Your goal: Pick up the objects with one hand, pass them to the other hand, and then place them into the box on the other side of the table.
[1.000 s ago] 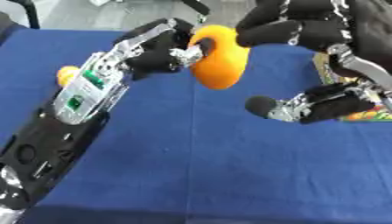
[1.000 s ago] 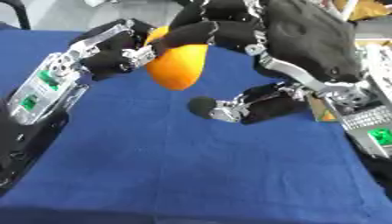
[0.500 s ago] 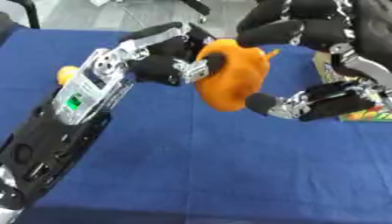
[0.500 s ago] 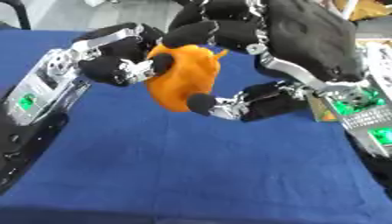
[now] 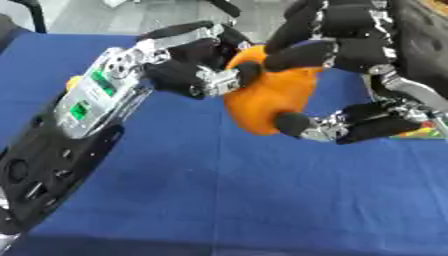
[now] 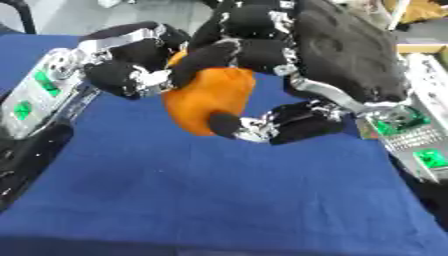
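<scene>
An orange rounded object hangs above the blue table, held between both hands. My left hand comes in from the left and has its fingers curled against the object's left side. From the upper right, my right hand wraps over the object: its fingers curl over the top, and its thumb presses in from below on the right. The back of the object is hidden by the hands.
A small yellow-orange thing lies on the table behind my left forearm. A colourful item shows at the right edge, beside my right arm. The near half of the blue table is open cloth.
The orange object has moved right and lower, still held between both hands. My right fingers and thumb have closed round it, and my left hand has followed.
</scene>
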